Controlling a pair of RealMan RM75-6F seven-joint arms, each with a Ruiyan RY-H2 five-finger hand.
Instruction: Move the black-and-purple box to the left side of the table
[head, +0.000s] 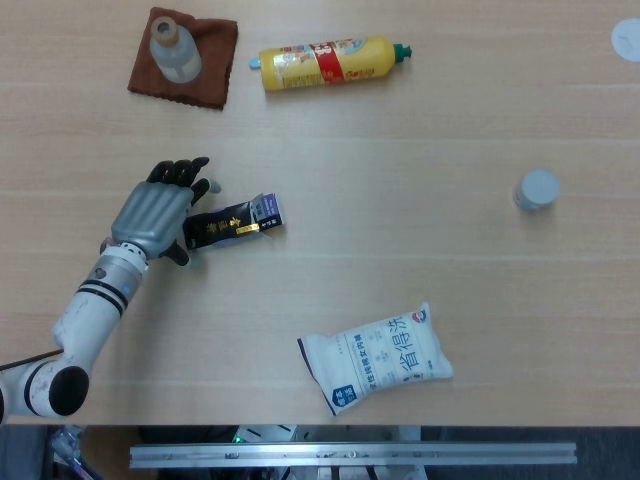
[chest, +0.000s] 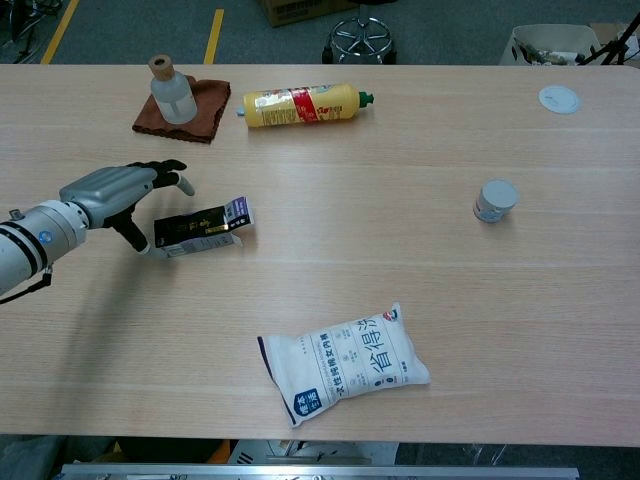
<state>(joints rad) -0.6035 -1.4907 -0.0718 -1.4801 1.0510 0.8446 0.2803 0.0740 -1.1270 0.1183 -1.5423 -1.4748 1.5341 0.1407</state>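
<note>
The black-and-purple box (head: 236, 223) (chest: 203, 227) lies flat on the table, left of centre, its purple end pointing right. My left hand (head: 156, 211) (chest: 113, 192) is right at the box's left end with its fingers spread above and its thumb low beside the box. Whether the thumb touches the box is unclear, and the hand holds nothing. My right hand is in neither view.
A clear bottle (head: 173, 47) stands on a brown cloth (head: 210, 60) at the back left. A yellow bottle (head: 330, 62) lies beside it. A small white jar (head: 536, 189) sits at the right, a white lid (head: 627, 38) at the far right, and a white pouch (head: 378, 358) near the front.
</note>
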